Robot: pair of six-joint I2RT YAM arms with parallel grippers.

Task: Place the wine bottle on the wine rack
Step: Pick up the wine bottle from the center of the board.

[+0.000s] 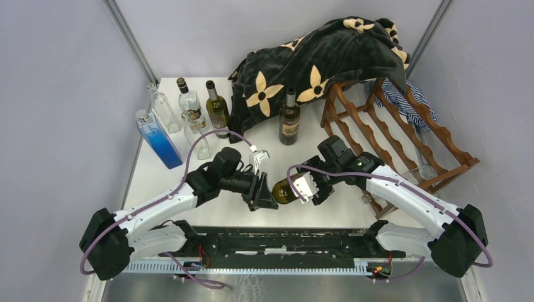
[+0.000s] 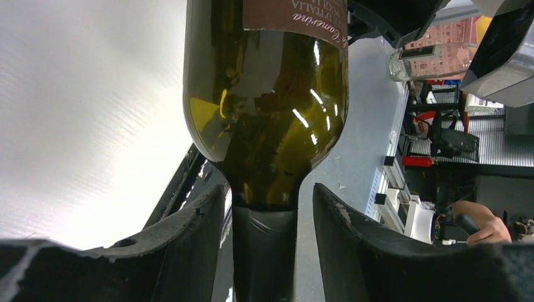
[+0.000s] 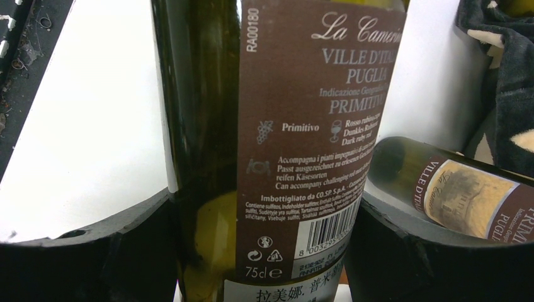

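White table (image 1: 327, 214) fills mid frame. Upper left cluster, all upright: blue square bottle (image 1: 159, 139), two clear glass bottles (image 1: 165, 108) (image 1: 196, 135), clear bottle with dark cap (image 1: 189, 100), green wine bottle (image 1: 218, 108). Upper centre: dark wine bottle (image 1: 289, 119), upright, standing alone. Right side: wine rack (image 1: 403, 135) standing on the table, angled. Dark flowered blanket (image 1: 315, 56) heaped along the table's far side, its edge hanging down to the tabletop.

Pale grey walls (image 1: 56, 94) close in on the white table (image 1: 157, 179) at its left, far and right sides, slanting metal posts (image 1: 129, 38) rising from its far corners under soft, even light.
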